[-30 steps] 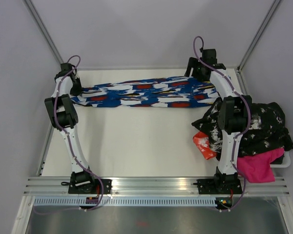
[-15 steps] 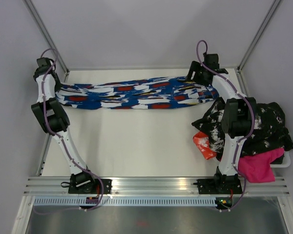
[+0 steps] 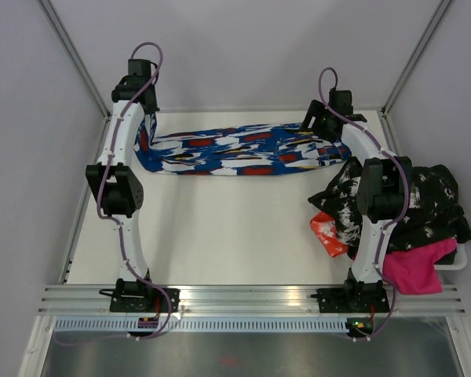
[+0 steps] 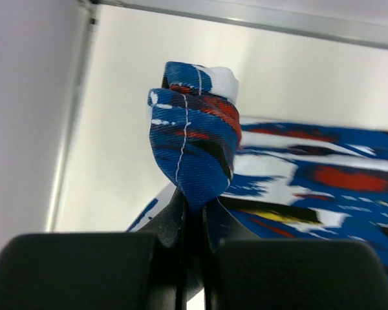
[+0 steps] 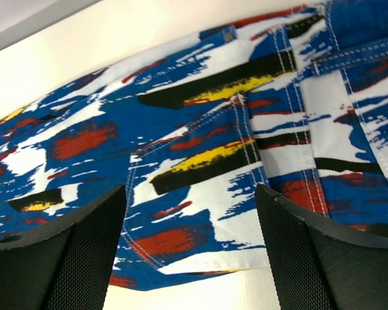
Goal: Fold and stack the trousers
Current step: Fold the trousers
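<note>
The blue trousers (image 3: 243, 149) with white, red, black and yellow splashes lie stretched across the far side of the table. My left gripper (image 3: 144, 138) is shut on the bunched leg end (image 4: 194, 135) and holds it lifted above the table; the jaws (image 4: 194, 201) pinch the fabric tightly. My right gripper (image 3: 318, 127) is open and hovers just over the waist end, with pockets and belt loops showing between its fingers (image 5: 191, 248). The trousers (image 5: 181, 142) fill the right wrist view.
A pile of clothes sits at the right edge: a black-and-white garment (image 3: 412, 200), a pink one (image 3: 412, 269) and a red-orange piece (image 3: 326, 232), over a white basket rim (image 3: 458, 265). Metal frame posts stand at both far corners.
My left arm has swung from the far left corner to the right, carrying the leg end inward, so the trousers now span less width. The right arm has barely moved.
</note>
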